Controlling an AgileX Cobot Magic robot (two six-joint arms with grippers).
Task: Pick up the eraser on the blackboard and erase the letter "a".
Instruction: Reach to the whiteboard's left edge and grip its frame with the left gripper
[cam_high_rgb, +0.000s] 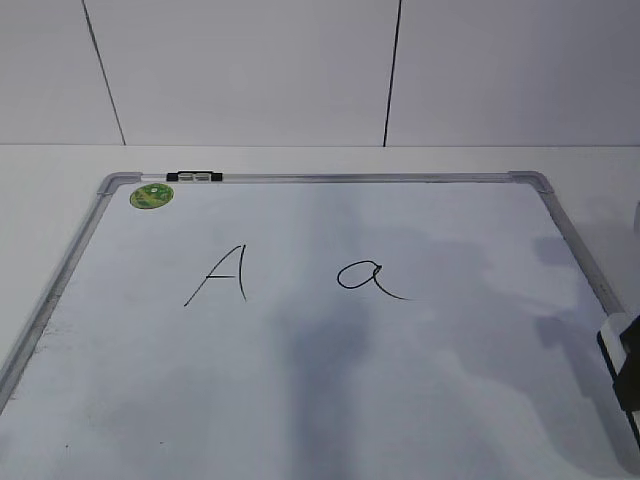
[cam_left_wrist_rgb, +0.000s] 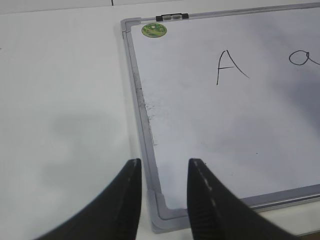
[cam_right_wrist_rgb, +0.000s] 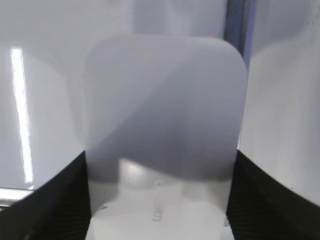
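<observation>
Closest in, the right gripper (cam_right_wrist_rgb: 160, 200) has its black fingers (cam_right_wrist_rgb: 55, 200) against both sides of the eraser (cam_right_wrist_rgb: 162, 115) — white, rounded, at the blackboard's (cam_high_rgb: 300, 400) right edge. The left gripper (cam_left_wrist_rgb: 165, 170) hangs narrowly parted over the near-left corner (nothing between). Farther up sits the letter "a" (cam_high_rgb: 370, 277), unsmudged — the capital "A" (cam_high_rgb: 222, 274) to its left.

a white table (cam_high_rgb: 60, 165) runs back to a pale wall (cam_high_rgb: 250, 70) of large flat panels. two thin dark seams (cam_high_rgb: 392, 75) cut down the wall to the table's far edge, the left one slanted. soft grey shadows (cam_left_wrist_rgb: 80, 145) lie on the table, well in front of the wall.
</observation>
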